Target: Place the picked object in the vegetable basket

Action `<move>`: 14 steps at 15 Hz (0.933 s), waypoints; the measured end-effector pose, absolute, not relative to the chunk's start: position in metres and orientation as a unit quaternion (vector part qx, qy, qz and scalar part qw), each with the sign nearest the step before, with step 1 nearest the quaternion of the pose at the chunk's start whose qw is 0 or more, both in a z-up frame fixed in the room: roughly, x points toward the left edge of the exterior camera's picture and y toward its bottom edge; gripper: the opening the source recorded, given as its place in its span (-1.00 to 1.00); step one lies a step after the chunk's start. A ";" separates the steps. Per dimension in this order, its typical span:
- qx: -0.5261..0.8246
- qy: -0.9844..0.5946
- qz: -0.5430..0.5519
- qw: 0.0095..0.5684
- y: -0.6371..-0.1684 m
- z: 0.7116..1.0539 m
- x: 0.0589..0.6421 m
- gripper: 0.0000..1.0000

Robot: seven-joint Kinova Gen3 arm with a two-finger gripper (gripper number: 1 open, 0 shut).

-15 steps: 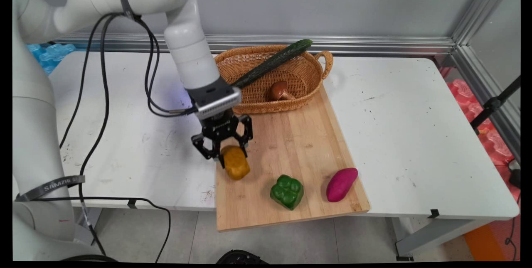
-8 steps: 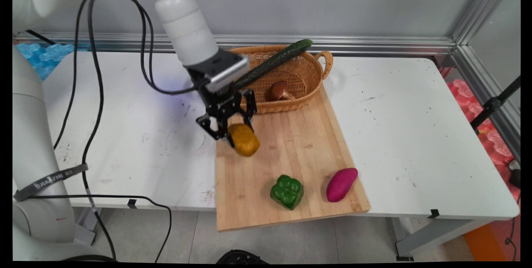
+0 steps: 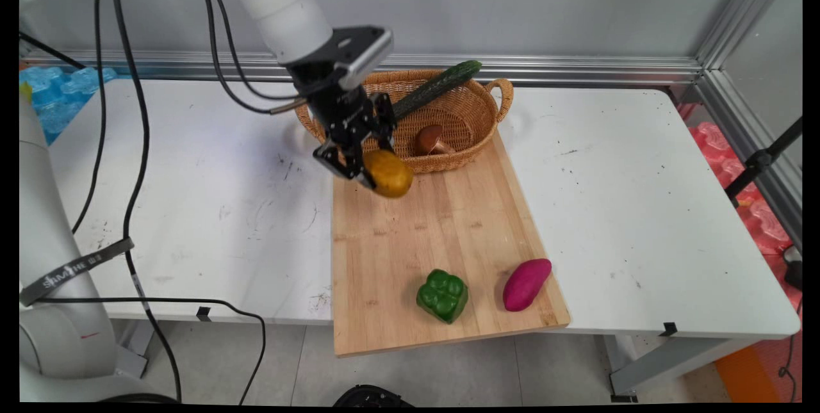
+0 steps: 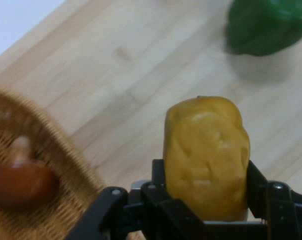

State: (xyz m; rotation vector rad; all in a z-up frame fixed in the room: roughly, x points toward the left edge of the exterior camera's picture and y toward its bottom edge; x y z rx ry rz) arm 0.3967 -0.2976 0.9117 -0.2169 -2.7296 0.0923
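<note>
Yellow potato [image 3: 387, 173] clamped in my gripper [image 3: 365, 163], hanging frame centre above board [image 3: 442, 234], near basket [image 3: 467, 115] rim. Grip looks low on potato, I think; could slip, drop, roll toward pepper [image 3: 442, 296].

Cutting board [image 3: 442, 253] on the table [image 3: 640, 208], basket [image 3: 467, 112] at its far end holding cucumber [image 3: 435, 88] and mushroom [image 3: 428, 140], potato [image 3: 387, 173] in the gripper [image 3: 365, 166] above the board's far left, pepper [image 3: 442, 296] left of sweet potato [image 3: 526, 284] near the front edge.
</note>
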 end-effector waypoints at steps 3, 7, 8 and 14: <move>-0.023 -0.979 0.047 0.198 -0.301 0.922 0.403 -1.00; 0.068 -0.976 0.072 0.195 -0.309 0.936 0.415 -1.00; 0.092 -0.974 0.079 0.194 -0.311 0.939 0.418 -1.00; 0.211 -0.953 0.113 0.187 -0.321 0.949 0.436 -1.00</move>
